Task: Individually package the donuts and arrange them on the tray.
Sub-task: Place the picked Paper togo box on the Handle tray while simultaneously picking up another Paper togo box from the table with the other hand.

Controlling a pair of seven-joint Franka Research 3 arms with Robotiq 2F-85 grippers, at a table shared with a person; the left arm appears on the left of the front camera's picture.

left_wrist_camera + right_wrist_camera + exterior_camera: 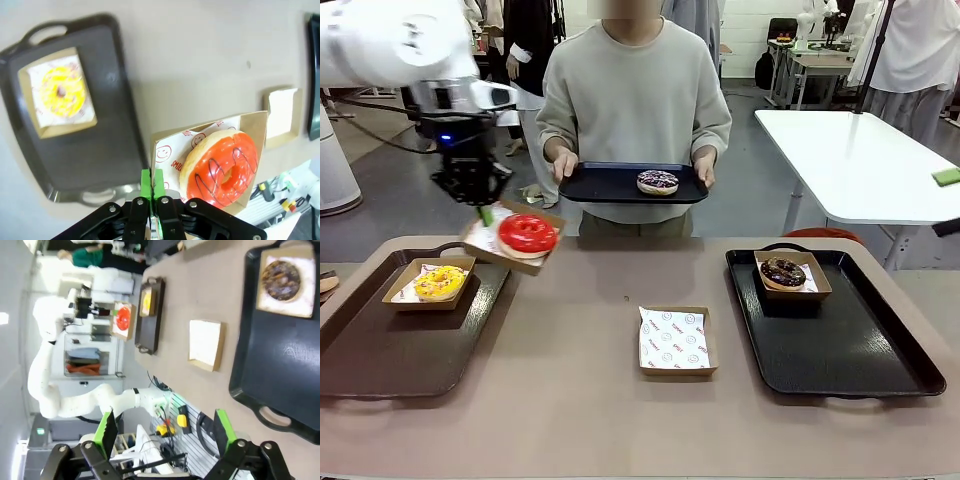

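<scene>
My left gripper [485, 214] [151, 182] is shut on the rim of a cardboard box [478, 239] [167, 150] holding the red-glazed donut [528, 234] [222, 167]. The box hangs tilted in the air over the far right corner of the left tray [380, 350] [115, 135]. On that tray the yellow-iced donut [440, 282] [62, 92] sits in its own box. A chocolate-topped donut [783, 271] [281, 272] lies boxed on the right tray [840, 340] [280, 360]. My right gripper [165, 427] is open and holds nothing, high above the table's near side.
Across the table a person holds a black tray [600, 185] carrying a sprinkled donut [657, 181]. An empty paper-lined box [673, 340] [282, 115] [205, 342] rests on the table between the two trays. A white table [860, 160] stands behind to the right.
</scene>
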